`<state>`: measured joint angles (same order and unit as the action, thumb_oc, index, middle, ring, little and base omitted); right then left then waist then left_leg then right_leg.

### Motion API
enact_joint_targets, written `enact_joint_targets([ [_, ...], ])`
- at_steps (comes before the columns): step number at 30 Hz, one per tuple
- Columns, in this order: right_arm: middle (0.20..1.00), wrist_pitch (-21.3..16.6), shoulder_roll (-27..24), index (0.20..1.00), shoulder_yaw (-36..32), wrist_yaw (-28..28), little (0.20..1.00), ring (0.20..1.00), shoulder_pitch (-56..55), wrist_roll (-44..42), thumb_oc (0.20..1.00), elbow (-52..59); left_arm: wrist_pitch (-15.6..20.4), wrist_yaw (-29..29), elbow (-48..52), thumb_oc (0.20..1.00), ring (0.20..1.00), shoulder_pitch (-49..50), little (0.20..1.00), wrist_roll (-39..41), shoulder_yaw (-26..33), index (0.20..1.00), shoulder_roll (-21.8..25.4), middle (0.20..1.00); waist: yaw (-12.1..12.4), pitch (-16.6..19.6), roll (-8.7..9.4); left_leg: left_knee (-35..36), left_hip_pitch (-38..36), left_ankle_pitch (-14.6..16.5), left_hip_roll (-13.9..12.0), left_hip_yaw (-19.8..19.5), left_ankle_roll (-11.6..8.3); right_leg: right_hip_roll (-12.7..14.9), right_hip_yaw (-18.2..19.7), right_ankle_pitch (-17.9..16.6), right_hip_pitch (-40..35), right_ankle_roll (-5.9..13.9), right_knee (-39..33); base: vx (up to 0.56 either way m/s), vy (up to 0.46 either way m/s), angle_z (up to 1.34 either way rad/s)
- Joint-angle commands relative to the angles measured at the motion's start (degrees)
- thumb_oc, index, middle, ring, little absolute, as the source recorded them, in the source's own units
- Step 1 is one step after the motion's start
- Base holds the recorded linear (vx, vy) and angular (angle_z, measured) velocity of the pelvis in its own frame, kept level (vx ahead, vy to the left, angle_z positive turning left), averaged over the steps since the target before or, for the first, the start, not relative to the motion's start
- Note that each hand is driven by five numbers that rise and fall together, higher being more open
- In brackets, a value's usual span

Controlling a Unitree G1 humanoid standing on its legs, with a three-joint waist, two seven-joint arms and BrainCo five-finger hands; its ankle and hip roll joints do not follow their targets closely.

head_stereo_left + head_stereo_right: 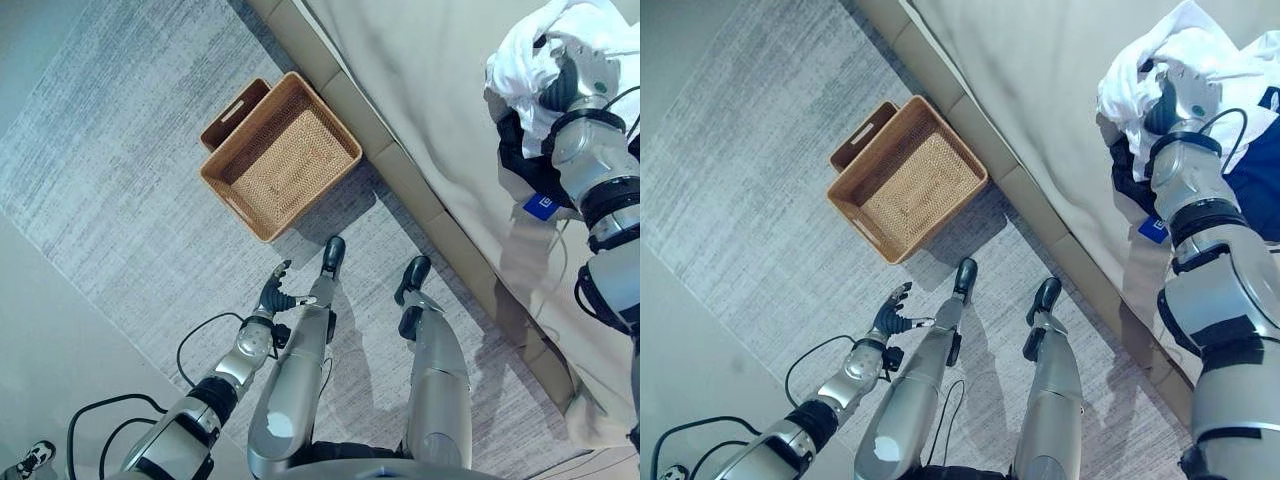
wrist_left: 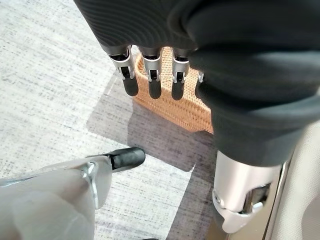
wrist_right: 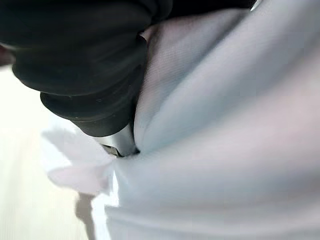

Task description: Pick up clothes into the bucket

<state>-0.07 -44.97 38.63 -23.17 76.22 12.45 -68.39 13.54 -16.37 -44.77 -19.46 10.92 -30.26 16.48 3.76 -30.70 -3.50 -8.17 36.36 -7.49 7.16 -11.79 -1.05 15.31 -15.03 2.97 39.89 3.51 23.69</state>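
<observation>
A white garment point(image 1: 525, 55) lies bunched on the beige bed point(image 1: 430, 80) at the upper right, over a dark blue garment point(image 1: 1250, 190). My right hand point(image 1: 575, 80) is pushed into the white cloth, which covers its fingers; the right wrist view has the white fabric point(image 3: 225, 125) pressed close against the hand's dark cover point(image 3: 85, 65). An empty woven basket point(image 1: 232, 205) sits on the grey rug beside the bed's long side. My left hand point(image 1: 275, 293) hangs low over the rug below the basket, fingers point(image 2: 155, 85) straight and holding nothing, with the basket's wall point(image 2: 170, 107) past them.
A smaller brown tray point(image 1: 235, 110) with a handle slot leans behind the basket. The bed's edge point(image 1: 400, 170) runs diagonally from top centre to lower right. The grey rug point(image 1: 120, 180) spreads left of the basket. A person's shoe point(image 1: 35, 457) shows at the bottom left corner.
</observation>
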Motion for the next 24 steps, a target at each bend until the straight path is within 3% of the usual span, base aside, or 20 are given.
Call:
enact_joint_targets([
  [1,0.2,-2.67,-7.61,0.2,-0.38,-6.56,0.2,0.2,4.27,-6.24,0.2,9.12,0.63,-1.33,-0.85,1.0,1.0,1.82,1.0,0.77,1.51,1.0,-0.34,1.0,-0.86,0.91,0.35,2.41,-4.71,2.33,-0.75,1.63,-0.89,1.09,3.07,1.29,-5.07,3.3,-0.18,-0.06,0.05,-0.05],
  [2,0.2,-2.97,-8.65,0.2,-0.75,-7.51,0.2,0.2,4.73,-6.21,0.2,11.97,0.66,-1.61,-1.01,1.0,1.0,1.74,1.0,0.46,1.99,1.0,0.0,1.0,-0.95,0.91,0.53,2.26,-4.04,1.05,-0.92,1.82,-0.77,1.06,2.54,-0.58,-4.77,2.91,-1.0,-0.07,0.056,-0.13],
  [4,0.2,-3.36,-10.84,0.2,-2.76,-9.56,0.2,0.2,5.34,-5.83,0.2,21.3,0.3,-1.91,-2.59,1.0,1.0,2.99,1.0,-0.6,3.33,1.0,0.66,1.0,-1.56,0.91,1.78,2.18,-6.76,1.65,-1.51,2.62,-0.9,0.51,2.98,-1.09,-7.54,3.09,-2.18,-0.02,0.041,-0.14],
  [7,0.2,-3.99,-12.34,0.2,-3.74,-9.82,0.2,0.2,6.15,-6.82,0.2,22.75,0.22,-1.49,-3.74,1.0,1.0,4.13,1.0,-1.16,3.94,1.0,1.28,1.0,-1.69,0.91,2.78,2.31,-9.53,2.14,-1.99,3.14,-1.03,-0.06,3.21,-1.62,-10.84,3.21,-3.88,0.02,0.012,-0.13],
  [11,0.2,-4.93,-14.87,0.2,-6.13,-10.46,0.2,0.2,7.71,-9.38,0.2,27.01,-0.36,-0.56,-6.27,1.0,1.0,6.71,1.0,-1.21,7.0,1.0,2.79,1.0,-2.31,1.08,5.57,2.0,-16.88,4.0,-3.1,5.54,-1.03,-1.87,4.34,-2.73,-18.92,3.55,-7.44,0.04,0.017,-0.25],
  [14,0.2,-5.3,-15.66,0.2,-7.22,-10.14,0.2,0.2,7.05,-9.82,0.2,27.34,-0.66,-0.09,-7.24,1.0,1.0,8.25,1.0,-1.38,8.18,1.0,3.22,1.0,-2.55,2.82,6.36,2.23,-18.85,4.41,-3.37,6.25,-0.94,-2.59,4.7,-3.45,-21.23,3.73,-9.19,0.08,0.014,-0.37],
  [15,0.2,-5.45,-16.72,0.2,-7.91,-10.08,0.2,0.2,6.83,-9.68,0.2,27.98,-1.19,0.56,-10.24,1.0,1.0,9.29,1.0,-1.56,9.65,1.0,3.19,1.0,-2.85,5.29,7.31,2.29,-21.46,5.66,-3.77,7.18,-1.0,-3.31,5.14,-3.26,-24.13,3.92,-10.59,0.08,0.004,-0.3],
  [24,0.2,-6.74,-18.25,0.2,-12.74,-7.71,0.2,0.2,1.37,-11.21,0.2,29.64,-3.21,3.22,-15.55,1.0,1.0,15.12,1.0,-3.13,13.47,1.0,2.42,1.0,-3.72,14.75,8.66,1.76,-29.73,9.25,-4.52,10.85,-0.8,-5.99,7.53,-2.66,-32.63,4.12,-14.61,0.1,0.006,-0.29],
])
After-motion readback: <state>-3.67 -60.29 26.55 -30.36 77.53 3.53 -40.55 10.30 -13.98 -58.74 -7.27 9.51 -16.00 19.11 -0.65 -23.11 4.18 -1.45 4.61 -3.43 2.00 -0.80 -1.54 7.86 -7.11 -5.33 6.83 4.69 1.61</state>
